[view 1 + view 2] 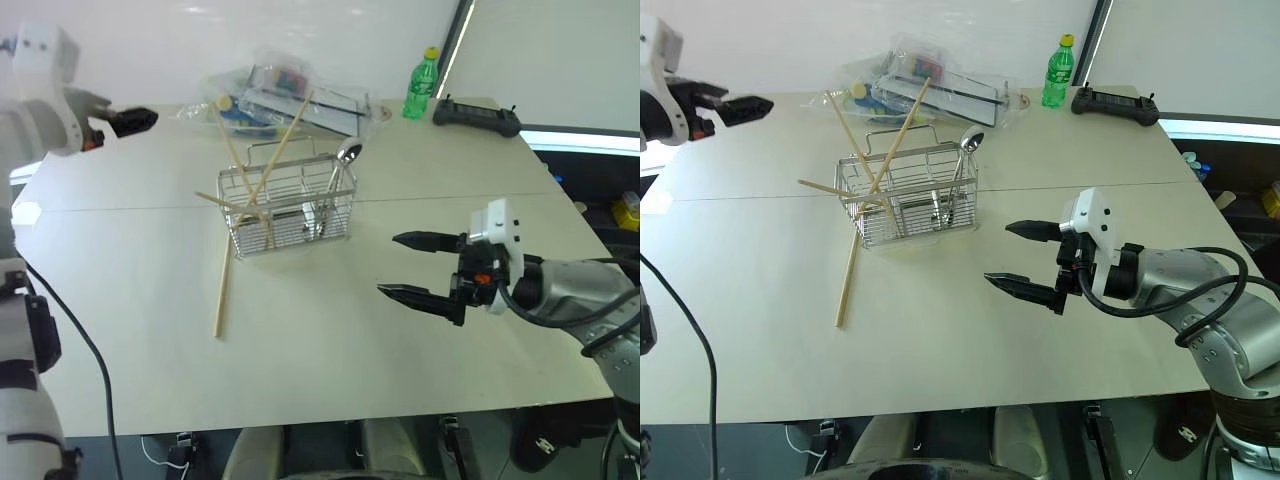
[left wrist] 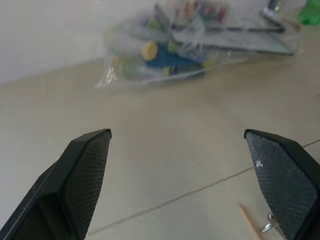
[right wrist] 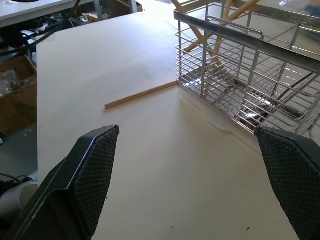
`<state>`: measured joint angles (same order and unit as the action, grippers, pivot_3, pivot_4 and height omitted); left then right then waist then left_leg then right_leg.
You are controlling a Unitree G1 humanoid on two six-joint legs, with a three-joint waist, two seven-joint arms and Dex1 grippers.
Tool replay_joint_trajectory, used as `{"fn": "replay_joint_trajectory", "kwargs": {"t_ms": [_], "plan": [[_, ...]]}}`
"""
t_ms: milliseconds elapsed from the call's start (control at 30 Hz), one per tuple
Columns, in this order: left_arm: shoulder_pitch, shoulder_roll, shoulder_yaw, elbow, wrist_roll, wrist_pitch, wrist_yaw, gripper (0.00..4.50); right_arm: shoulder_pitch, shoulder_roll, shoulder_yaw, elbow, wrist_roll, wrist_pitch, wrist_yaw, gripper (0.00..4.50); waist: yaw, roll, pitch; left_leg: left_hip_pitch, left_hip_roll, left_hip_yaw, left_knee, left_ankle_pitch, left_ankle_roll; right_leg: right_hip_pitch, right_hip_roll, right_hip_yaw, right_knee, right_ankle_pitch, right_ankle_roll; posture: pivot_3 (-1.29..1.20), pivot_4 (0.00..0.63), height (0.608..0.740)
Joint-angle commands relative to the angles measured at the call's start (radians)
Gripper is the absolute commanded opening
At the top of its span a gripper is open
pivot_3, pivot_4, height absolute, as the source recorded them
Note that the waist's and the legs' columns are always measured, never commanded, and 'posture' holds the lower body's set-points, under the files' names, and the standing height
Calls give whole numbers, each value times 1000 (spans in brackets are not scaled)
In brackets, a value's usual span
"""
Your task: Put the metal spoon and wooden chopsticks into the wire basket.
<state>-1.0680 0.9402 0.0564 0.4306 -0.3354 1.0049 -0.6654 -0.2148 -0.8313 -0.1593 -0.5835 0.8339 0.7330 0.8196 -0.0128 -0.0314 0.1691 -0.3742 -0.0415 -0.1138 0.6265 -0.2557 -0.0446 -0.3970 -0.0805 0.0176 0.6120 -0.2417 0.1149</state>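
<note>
Beige table (image 1: 330, 330) carried one stray chopstick (image 1: 224, 290) lying front-to-back, leaning against the wire basket (image 1: 288, 208); left gripper (image 1: 128, 121), open, and right gripper (image 1: 415, 267), open, both stood well apart from it.

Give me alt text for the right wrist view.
The open right gripper faces the wire basket, which holds crossed wooden chopsticks. One more chopstick lies on the table outside, its end at the basket's base.

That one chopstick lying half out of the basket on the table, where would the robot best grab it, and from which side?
Probably at the free stretch of the stray chopstick on the table, near its low end, well clear of the wire basket. It lies flat and thin, so coming from above with the fingers straddling it crosswise suits best. Its upper end leans into the basket, where the wires would crowd the fingers. Both grippers are open and empty.
</note>
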Motion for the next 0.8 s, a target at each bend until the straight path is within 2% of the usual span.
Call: {"fn": "replay_joint_trajectory", "kwargs": {"t_ms": [33,167,333,533,800], "plan": [[6,-10,-16,-49,16,139,38,4478,-12,15,3,-20,1,-18,-8,4475,0,0,0,0,0,0,0,0,0,0,0,0,0,0,0,0,150,738],[81,-47,-32,-152,8,342,92,4478,1,36,10,-31,-5,-20,-24,4475,-1,0,0,0,0,0,0,0,0,0,0,0,1,0,0,0,150,738],[149,-103,-30,-242,14,481,155,4478,12,64,20,-47,-5,-19,-57,4475,0,0,0,0,0,-1,0,0,0,0,0,0,1,0,0,0,150,738],[192,-165,-42,-296,8,539,195,4478,24,84,23,-60,-8,-21,-82,4475,1,0,0,0,0,-1,0,0,0,0,-1,0,1,0,0,0,150,738],[188,-260,-49,-271,10,566,231,4478,76,80,28,-103,-15,-28,-78,4475,4,0,0,0,0,-1,0,0,0,0,-1,0,0,0,0,0,150,738]]}}
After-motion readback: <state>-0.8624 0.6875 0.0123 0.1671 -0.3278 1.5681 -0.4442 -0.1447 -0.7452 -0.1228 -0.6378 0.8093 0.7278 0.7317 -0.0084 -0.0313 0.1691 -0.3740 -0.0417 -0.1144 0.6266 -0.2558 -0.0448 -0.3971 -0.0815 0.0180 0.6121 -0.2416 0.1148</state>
